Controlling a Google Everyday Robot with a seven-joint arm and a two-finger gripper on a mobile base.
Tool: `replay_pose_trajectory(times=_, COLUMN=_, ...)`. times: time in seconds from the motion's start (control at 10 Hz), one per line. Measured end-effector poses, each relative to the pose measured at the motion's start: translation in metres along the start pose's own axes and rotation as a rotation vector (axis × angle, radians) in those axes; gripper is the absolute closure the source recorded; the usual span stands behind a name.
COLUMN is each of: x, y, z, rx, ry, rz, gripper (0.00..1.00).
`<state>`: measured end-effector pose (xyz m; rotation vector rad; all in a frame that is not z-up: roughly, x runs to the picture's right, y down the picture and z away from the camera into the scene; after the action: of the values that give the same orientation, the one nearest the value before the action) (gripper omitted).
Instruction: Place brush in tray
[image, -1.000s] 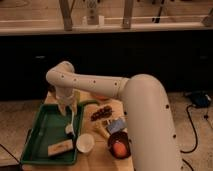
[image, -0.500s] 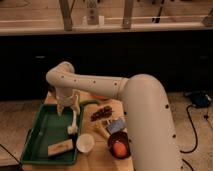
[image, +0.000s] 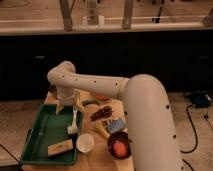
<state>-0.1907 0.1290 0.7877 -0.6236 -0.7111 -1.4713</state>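
Note:
The slim white brush (image: 73, 123) lies in the green tray (image: 42, 131), near its right rim, with its head towards the front. My gripper (image: 69, 105) hangs just above the far end of the brush's handle, over the tray's back right corner. Its tan fingers stand apart on either side of the handle and do not appear to hold it.
A tan wooden block (image: 60, 148) lies in the tray's front part. To the right of the tray on the table are a white cup (image: 85, 143), a dark bowl with an orange thing (image: 119, 148), a blue item (image: 116, 125), dark red grapes (image: 102, 112) and a green item (image: 90, 103).
The brush has gone from hanging under the gripper to lying in the tray. The gripper has risen slightly and its fingers have spread.

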Motion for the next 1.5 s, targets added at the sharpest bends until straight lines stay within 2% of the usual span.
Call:
replay_pose_trajectory(times=0.5, x=0.0058, y=0.0080, z=-0.0001, rx=0.004, ry=-0.003, rz=0.017, gripper=0.20)
replay_pose_trajectory(times=1.5, x=0.0056, y=0.0076, z=0.0007, rx=0.004, ry=-0.004, rz=0.016, gripper=0.20)
